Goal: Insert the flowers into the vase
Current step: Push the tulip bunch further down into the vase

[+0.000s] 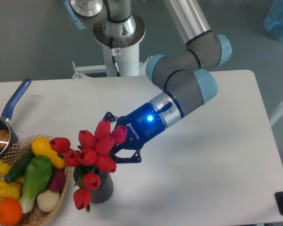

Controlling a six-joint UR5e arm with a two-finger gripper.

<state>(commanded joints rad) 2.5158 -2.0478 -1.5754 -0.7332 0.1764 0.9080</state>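
The flowers (92, 153), a bunch of red tulip buds with green stems, sit over the vase (103, 189), a short dark grey ribbed cylinder at the front left of the table. Their stems run down into the vase's mouth, and one bud hangs low over its left side. My gripper (117, 141) comes in from the upper right, its dark fingers around the back of the bunch. The buds hide the fingertips and the stems where they are held.
A woven wicker basket (61, 200) of toy vegetables and fruit stands right beside the vase on its left. A blue-handled saucepan (12, 106) sits at the left edge. The arm's base pillar (119, 52) rises behind the table.
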